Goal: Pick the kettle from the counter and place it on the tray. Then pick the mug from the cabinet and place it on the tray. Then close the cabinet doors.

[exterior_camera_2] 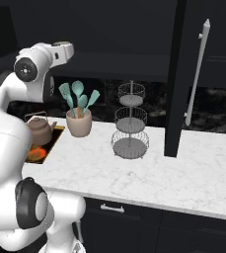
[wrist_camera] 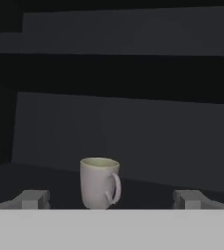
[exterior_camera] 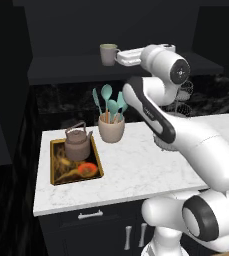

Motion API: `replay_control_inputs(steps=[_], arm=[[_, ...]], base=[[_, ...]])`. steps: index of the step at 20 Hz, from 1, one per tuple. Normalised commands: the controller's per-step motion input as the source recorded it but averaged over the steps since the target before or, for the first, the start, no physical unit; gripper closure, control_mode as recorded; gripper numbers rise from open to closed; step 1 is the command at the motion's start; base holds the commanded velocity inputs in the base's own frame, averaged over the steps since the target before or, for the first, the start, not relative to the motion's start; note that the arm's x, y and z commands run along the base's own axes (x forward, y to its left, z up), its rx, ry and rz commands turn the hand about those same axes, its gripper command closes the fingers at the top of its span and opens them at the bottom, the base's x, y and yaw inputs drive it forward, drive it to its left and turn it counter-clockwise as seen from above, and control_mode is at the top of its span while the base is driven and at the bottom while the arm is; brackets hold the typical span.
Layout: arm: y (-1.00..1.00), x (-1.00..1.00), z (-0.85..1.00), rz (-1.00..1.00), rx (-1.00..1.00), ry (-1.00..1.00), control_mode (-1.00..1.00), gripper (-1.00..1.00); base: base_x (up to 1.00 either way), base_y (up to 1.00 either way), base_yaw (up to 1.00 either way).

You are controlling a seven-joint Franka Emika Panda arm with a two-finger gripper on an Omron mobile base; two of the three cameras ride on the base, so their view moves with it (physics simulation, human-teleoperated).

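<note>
Fingertips [wrist_camera: 33,199] in view, mug [wrist_camera: 100,183] beyond

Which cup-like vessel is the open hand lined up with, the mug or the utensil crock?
The mug, upright on the cabinet shelf ahead of the hand; the crock stands on the counter.

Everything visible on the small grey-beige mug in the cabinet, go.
The small grey-beige mug with a pale green inside looks like matte ceramic: a plain cylinder with one loop handle, turned to the right in the hand view. It stands upright on the shelf of the dark black wall cabinet, nothing else touching it. It looks empty, though its bottom is hidden. The open two-finger gripper faces it, with one finger on each side and no contact.
</note>
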Motion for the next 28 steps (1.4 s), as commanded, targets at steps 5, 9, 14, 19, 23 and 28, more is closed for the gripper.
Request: replay_control_inputs(steps=[5,9,14,19,23,28], arm=[[0.02,0.27,-0.01,0.01,0.0,0.0,-1.0,-1.0],[0.02,0.2,-0.05,0.01,0.0,0.0,-1.0,-1.0],[0.02,0.2,-0.12,0.03,0.0,0.0,-1.0,-1.0],[0.01,0.18,-0.13,0.03,0.0,0.0,-1.0,-1.0],[0.0,0.17,-0.04,0.04,0.0,-0.01,-1.0,-1.0],[0.0,0.23,-0.01,0.06,0.0,-0.01,-1.0,-1.0]], base=[[0.0,0.0,0.0],[0.0,0.0,0.0],[0.0,0.0,0.0],[0.0,0.0,0.0],[0.0,0.0,0.0],[0.0,0.0,0.0]])
